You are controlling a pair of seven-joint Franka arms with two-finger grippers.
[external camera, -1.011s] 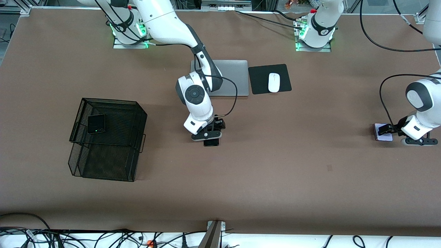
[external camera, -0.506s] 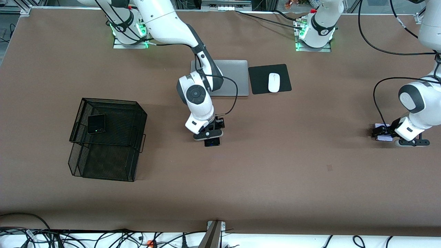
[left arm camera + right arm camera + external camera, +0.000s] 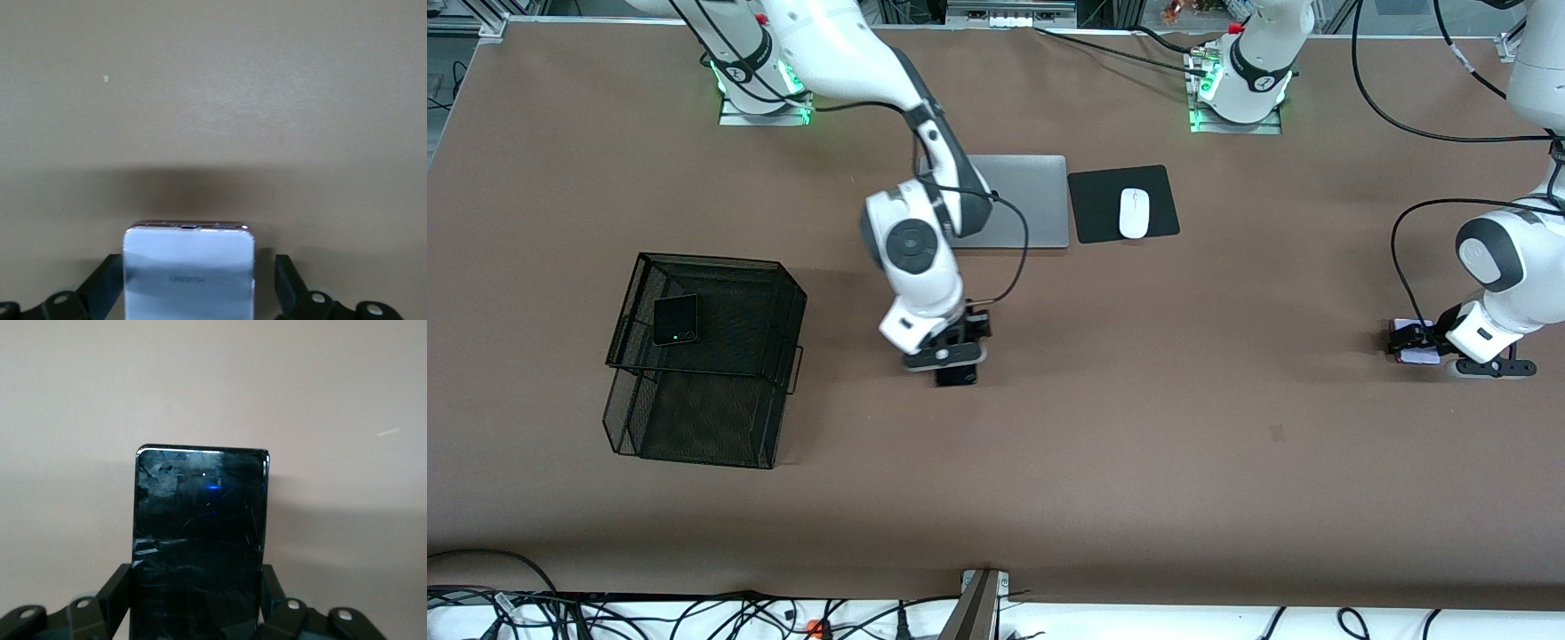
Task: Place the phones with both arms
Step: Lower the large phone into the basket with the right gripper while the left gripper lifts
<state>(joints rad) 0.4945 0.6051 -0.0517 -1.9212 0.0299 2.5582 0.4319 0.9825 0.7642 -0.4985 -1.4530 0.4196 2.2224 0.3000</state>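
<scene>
Two phones sit between my fingers at once. My right gripper is clamped on the long black glass slab phone over mid-table; its long axis runs straight out from my fingers. The black wire-mesh basket, already holding a small squarish black phone, lies toward the right arm's end, nothing between. My left gripper straddles the pale lilac-white squarish phone on the brown table, jaws wide apart, not gripping.
</scene>
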